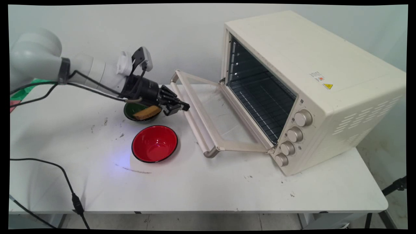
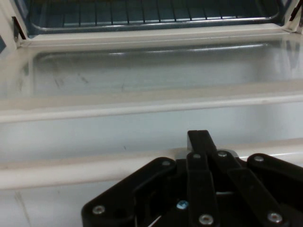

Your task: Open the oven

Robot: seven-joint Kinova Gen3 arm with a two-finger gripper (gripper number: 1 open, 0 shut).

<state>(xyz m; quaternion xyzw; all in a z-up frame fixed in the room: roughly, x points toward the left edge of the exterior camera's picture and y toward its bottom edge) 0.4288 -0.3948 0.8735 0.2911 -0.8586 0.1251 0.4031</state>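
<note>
1. My gripper (image 1: 178,105) hovers with its fingers closed together, holding nothing, just beside the handle (image 1: 191,121) of the open oven door (image 1: 211,107).
2. Left of it, bread (image 1: 147,112) lies in a green bowl (image 1: 131,112); a red bowl (image 1: 154,143) sits nearer, empty.

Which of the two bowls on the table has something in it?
The dark green bowl beside the black two-finger gripper: a tan slab of food lies in it. The red bowl with a black rim, nearer the camera, holds nothing.
</note>
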